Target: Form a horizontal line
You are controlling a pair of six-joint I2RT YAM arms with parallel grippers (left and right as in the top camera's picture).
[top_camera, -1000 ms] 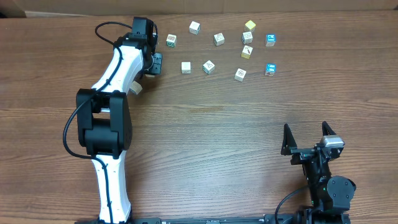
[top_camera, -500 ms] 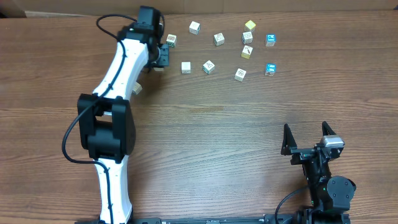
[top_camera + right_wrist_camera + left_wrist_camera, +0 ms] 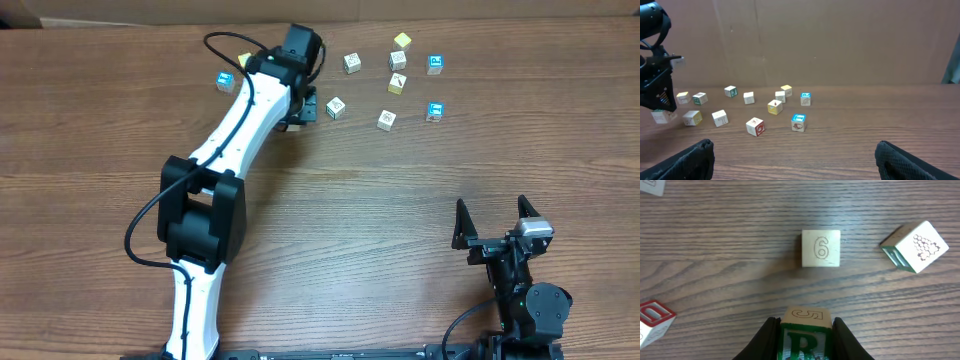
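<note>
My left gripper (image 3: 806, 326) is shut on a wooden cube with a green "R" face (image 3: 805, 342), held just above the table. Straight ahead of it lies a pale cube marked "6" (image 3: 821, 248). To that cube's right, a pale cube with a grape picture (image 3: 915, 246) sits turned at an angle. In the overhead view the left gripper (image 3: 303, 106) hangs over the back of the table, just left of the grape cube (image 3: 336, 107), and hides the held cube. My right gripper (image 3: 491, 212) stands open near the front right edge, with nothing between its fingers (image 3: 690, 160).
Loose cubes are scattered across the back: blue-faced ones (image 3: 435, 64) (image 3: 434, 111) (image 3: 225, 81), yellow ones (image 3: 402, 41) (image 3: 397, 84), and pale ones (image 3: 351, 63) (image 3: 386, 120). A red-faced cube (image 3: 655, 320) lies left of the left gripper. A cardboard wall stands behind the table.
The left arm has swung to the right along the back of the table, its gripper still shut. A blue cube at the far left has come into view.
</note>
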